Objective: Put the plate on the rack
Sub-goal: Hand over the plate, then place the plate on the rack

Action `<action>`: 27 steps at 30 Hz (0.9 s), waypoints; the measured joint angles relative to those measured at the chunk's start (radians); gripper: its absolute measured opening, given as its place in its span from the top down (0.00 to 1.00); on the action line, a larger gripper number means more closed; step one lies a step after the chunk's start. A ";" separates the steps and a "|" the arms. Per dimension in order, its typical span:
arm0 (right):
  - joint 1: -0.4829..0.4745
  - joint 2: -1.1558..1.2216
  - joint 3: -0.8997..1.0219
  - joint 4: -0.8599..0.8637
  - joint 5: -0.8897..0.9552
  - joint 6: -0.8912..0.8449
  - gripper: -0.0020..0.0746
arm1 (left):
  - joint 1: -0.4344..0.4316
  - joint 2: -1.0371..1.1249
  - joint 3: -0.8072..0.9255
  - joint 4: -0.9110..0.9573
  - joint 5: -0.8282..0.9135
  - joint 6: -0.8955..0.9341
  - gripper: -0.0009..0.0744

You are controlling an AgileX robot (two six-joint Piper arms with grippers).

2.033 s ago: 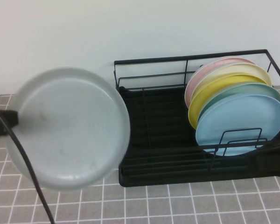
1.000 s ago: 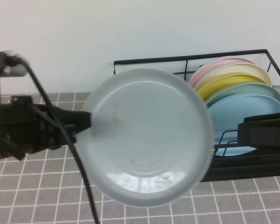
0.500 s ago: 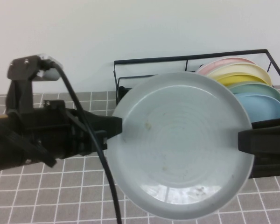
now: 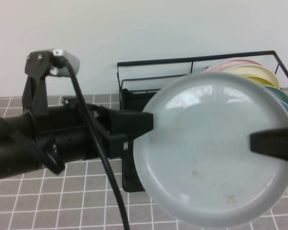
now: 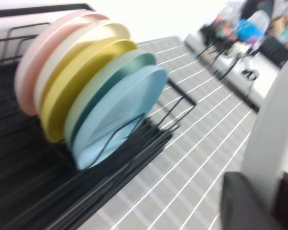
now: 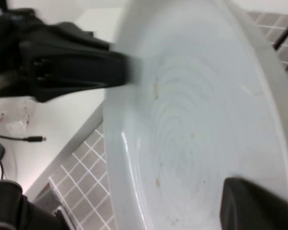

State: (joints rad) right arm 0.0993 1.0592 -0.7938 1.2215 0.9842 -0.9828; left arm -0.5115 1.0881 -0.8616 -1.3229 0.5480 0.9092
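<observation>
I see the left gripper [image 4: 143,123] opening at the plate's [image 4: 213,148] left rim, above the rack [image 4: 192,61]. Right gripper [image 4: 259,142] overlaps the opposite rim; its fingers are closed on the plate.

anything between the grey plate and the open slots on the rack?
Nothing visible. The plate hangs in front of the rack, left gripper opening at one rim, right gripper on the opposite rim. The coloured plates fill the rack's right end; the slotted base beside them looks free.
</observation>
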 joint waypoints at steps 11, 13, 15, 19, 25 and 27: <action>0.002 0.000 0.000 -0.180 -0.029 -0.101 0.84 | 0.000 0.000 0.000 -0.154 0.002 0.033 0.29; 0.002 0.000 0.000 -0.271 -0.078 -0.097 0.84 | 0.000 0.000 0.000 -0.154 0.002 0.048 0.29; 0.002 0.000 0.000 -0.316 -0.123 -0.074 0.84 | 0.000 -0.006 0.000 -0.135 0.002 0.050 0.63; 0.002 -0.029 -0.018 -0.320 -0.155 -0.154 0.84 | 0.000 -0.051 0.000 -0.022 0.012 0.056 0.98; 0.002 -0.119 -0.079 -0.417 -0.405 -0.317 0.84 | 0.000 -0.165 0.000 0.156 -0.026 0.038 0.99; 0.002 -0.128 -0.089 -0.476 -0.413 -0.343 0.84 | 0.000 -0.208 0.000 0.212 -0.041 -0.027 0.99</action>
State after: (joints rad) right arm 0.1009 0.9309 -0.8825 0.7451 0.5712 -1.3259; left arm -0.5115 0.8799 -0.8616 -1.1106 0.5074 0.8824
